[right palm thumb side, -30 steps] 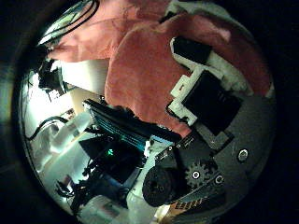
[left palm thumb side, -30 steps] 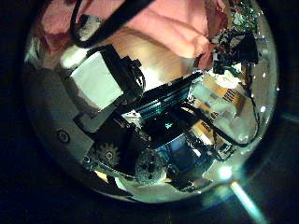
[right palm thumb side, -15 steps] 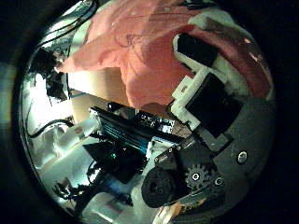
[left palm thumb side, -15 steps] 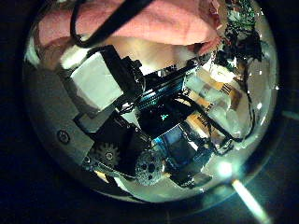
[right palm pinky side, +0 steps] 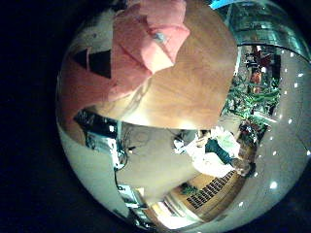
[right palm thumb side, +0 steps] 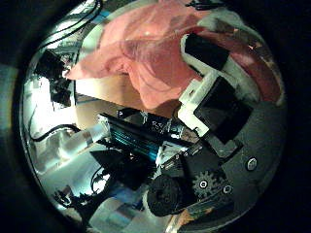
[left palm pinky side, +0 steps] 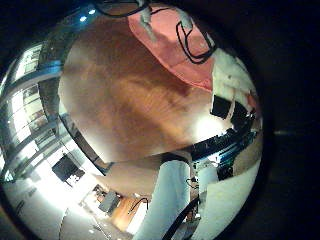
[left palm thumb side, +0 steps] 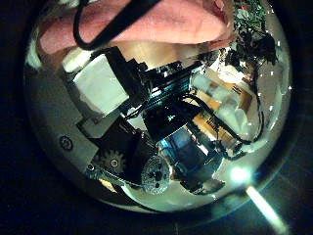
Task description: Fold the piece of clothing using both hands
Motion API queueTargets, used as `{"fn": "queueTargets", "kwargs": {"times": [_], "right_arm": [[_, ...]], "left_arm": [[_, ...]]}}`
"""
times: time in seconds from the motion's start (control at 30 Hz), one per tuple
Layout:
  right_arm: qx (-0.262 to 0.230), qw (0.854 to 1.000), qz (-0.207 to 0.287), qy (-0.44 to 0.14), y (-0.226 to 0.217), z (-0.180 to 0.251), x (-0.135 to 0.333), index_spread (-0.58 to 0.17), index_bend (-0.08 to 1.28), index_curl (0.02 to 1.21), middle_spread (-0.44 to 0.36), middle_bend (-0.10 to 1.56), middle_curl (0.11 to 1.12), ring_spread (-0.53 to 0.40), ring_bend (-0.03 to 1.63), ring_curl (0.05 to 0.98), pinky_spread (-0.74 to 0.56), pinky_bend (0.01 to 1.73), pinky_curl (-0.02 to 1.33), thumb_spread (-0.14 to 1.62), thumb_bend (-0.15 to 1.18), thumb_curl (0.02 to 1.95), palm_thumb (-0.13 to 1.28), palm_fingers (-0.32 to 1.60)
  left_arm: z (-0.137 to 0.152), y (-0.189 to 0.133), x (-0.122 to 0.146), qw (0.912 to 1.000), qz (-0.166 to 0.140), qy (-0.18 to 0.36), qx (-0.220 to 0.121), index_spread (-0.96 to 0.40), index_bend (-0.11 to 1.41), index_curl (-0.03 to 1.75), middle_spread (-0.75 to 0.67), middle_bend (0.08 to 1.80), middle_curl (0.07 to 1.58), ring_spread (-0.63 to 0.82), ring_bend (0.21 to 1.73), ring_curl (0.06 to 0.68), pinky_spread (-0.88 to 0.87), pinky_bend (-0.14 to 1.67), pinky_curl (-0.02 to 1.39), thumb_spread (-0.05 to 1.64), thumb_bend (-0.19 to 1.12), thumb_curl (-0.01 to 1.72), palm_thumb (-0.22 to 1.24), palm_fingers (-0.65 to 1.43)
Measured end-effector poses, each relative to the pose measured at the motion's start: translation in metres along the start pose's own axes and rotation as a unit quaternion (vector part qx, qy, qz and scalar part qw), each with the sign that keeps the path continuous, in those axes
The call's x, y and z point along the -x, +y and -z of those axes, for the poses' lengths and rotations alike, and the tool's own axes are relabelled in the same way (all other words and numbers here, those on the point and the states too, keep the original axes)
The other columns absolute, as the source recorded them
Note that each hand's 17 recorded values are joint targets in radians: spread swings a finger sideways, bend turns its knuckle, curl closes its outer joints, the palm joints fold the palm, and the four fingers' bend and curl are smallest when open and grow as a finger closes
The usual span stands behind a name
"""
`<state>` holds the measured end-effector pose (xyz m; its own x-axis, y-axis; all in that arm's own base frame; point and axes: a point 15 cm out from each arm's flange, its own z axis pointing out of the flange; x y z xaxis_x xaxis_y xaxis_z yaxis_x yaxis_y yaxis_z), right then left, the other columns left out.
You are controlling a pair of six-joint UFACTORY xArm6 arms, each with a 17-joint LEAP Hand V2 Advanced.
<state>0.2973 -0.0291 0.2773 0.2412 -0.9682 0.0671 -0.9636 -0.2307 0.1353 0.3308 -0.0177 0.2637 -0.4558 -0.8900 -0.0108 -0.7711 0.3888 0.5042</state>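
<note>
Left little-finger palm view: your garment, a soft pink cloth, lay on the smooth wooden table, its edge running as a fairly straight line across the bare wood. A white finger of the left hand with black pads showed here, against the edge of the cloth.

Left thumb palm view: the same pink cloth appeared as a rounded, draped fold over a strip of table. The left hand showed blocky white and black parts and a toothed gear. One white finger segment reached toward the cloth, but you could not tell from this view whether it was clenched on the fabric.

Right little-finger palm view: the cloth lay in overlapping layers with angular corners on the table. A small grey tag sat on the upper layer.

Right thumb palm view: the cloth hung bunched and wrinkled close to the palm. The right hand had a black and white finger lying against the fabric, which draped around it; the hand appeared to be grasping the cloth.
</note>
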Motion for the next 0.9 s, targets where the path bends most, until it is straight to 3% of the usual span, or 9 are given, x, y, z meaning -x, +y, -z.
{"fn": "queueTargets", "kwargs": {"times": [0.13, 0.3, 0.4, 0.57, 0.9], "right_arm": [[-0.014, 1.0, -0.004, -0.005, 0.001, 0.033, 0.002, -0.369, 0.94, 1.01, -0.189, 1.19, 0.93, -0.255, 1.36, 0.776, -0.22, 1.32, 0.86, 1.18, -0.01, 0.62, 0.98, 0.99], [-0.043, 0.999, -0.01, 0.001, -0.016, 0.079, -0.005, -0.366, 0.93, 1.01, -0.185, 1.19, 0.93, -0.256, 1.35, 0.777, -0.23, 1.29, 0.87, 1.18, -0.01, 0.62, 0.98, 1.01], [-0.039, 0.999, -0.011, 0.002, -0.04, 0.089, -0.011, -0.366, 0.92, 1.01, -0.184, 1.18, 0.93, -0.255, 1.35, 0.778, -0.23, 1.28, 0.88, 1.17, -0.01, 0.63, 0.97, 1.01], [0.004, 1.0, -0.005, 0.009, -0.095, 0.072, -0.022, -0.366, 0.9, 1.02, -0.183, 1.18, 0.93, -0.255, 1.34, 0.778, -0.23, 1.27, 0.89, 1.16, -0.01, 0.64, 0.98, 1.02], [0.079, 0.997, 0.006, 0.022, -0.191, 0.004, -0.045, -0.373, 0.88, 1.04, -0.185, 1.17, 0.93, -0.262, 1.33, 0.79, -0.23, 1.25, 0.91, 1.17, -0.01, 0.64, 0.97, 0.99]], "left_arm": [[0.008, 0.018, -0.002, 0.9999, -0.004, 0.007, 0.008, -0.47, 0.17, 1.63, -0.63, 0.88, 1.05, -0.48, 1.28, 0.51, -0.68, 1.01, 0.7, 1.15, -0.01, 0.73, 0.73, 1.05], [0.039, 0.019, 0.006, 0.9995, 0.01, 0.002, -0.029, -0.46, 0.17, 1.63, -0.63, 0.88, 1.05, -0.48, 1.27, 0.508, -0.68, 1.01, 0.7, 1.15, -0.01, 0.72, 0.72, 1.06], [0.05, 0.005, 0.015, 0.9991, 0.022, 0.002, -0.037, -0.45, 0.16, 1.63, -0.63, 0.89, 1.05, -0.49, 1.27, 0.507, -0.68, 1.01, 0.7, 1.15, -0.01, 0.72, 0.72, 1.06], [0.051, -0.042, 0.03, 0.9985, 0.044, 0.003, -0.032, -0.44, 0.17, 1.64, -0.63, 0.89, 1.04, -0.49, 1.27, 0.51, -0.68, 1.01, 0.7, 1.15, -0.01, 0.72, 0.72, 1.06], [0.019, -0.129, 0.055, 0.9976, 0.068, 0.012, -0.01, -0.41, 0.17, 1.64, -0.63, 0.89, 1.05, -0.48, 1.28, 0.513, -0.67, 0.98, 0.7, 1.16, 0.0, 0.72, 0.75, 1.01]]}}
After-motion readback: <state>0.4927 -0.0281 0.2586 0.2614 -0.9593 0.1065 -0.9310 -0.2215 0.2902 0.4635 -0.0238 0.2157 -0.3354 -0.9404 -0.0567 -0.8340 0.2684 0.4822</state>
